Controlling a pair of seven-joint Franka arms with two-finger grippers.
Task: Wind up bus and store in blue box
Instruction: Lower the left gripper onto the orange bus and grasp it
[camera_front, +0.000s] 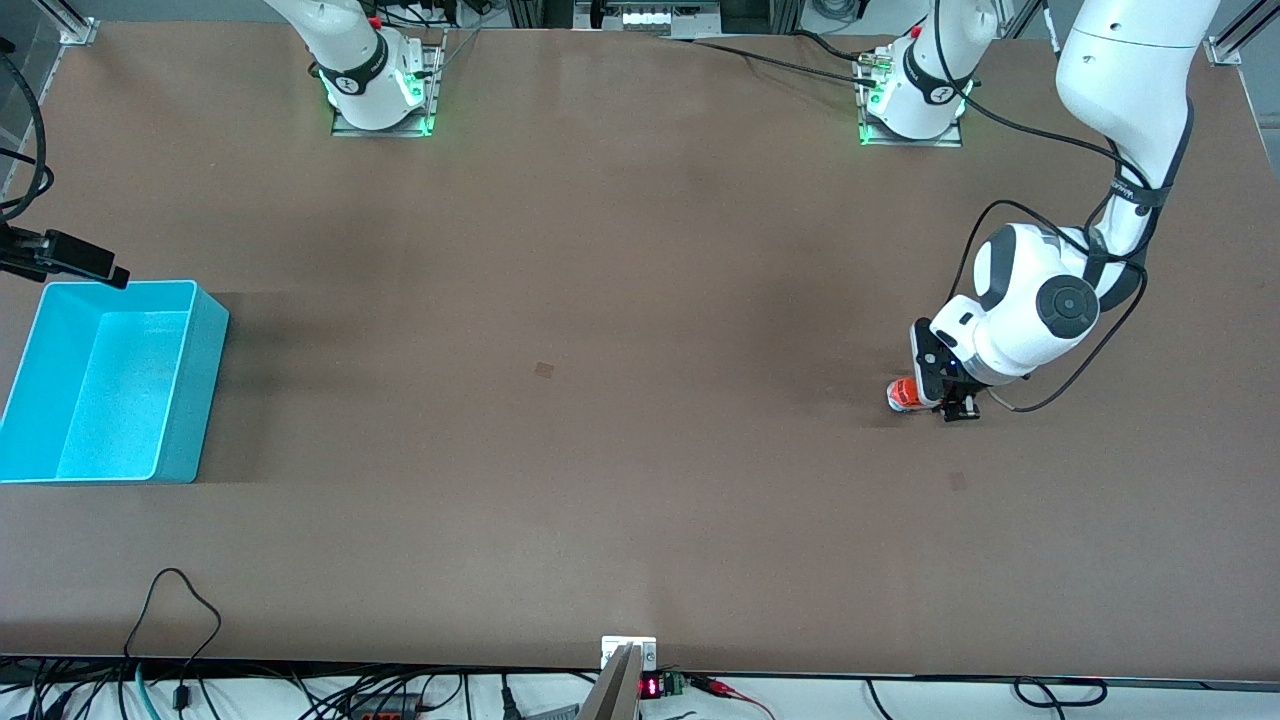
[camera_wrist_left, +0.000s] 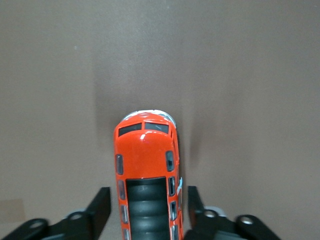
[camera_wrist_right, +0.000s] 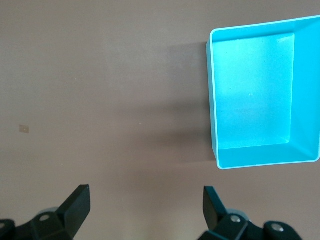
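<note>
Orange and glossy, the bus (camera_wrist_left: 147, 170) fills the lower middle of the left wrist view: a small toy with a ribbed black panel along its roof, narrow dark windows down each side and a white-grey end showing at its top. It stands on the brown table (camera_front: 620, 330). In the front view the bus (camera_front: 904, 393) appears at the right of the frame, a little below centre, as a small orange and white shape poking out from under the left arm's white wrist.

Around it sits the left gripper (camera_wrist_left: 145, 212), lowered to the table. One black finger (camera_wrist_left: 100, 207) stands on either side of the toy's body, each set just beside an orange flank; whether they press on it cannot be told.

Turquoise plastic marks the blue box (camera_front: 190, 390) at the left edge of the front view, well apart from the bus, open side up with smooth walls.

Above the table beside the box (camera_wrist_right: 212, 100), the right gripper (camera_wrist_right: 145, 202) hangs with its fingers spread wide, holding nothing.
</note>
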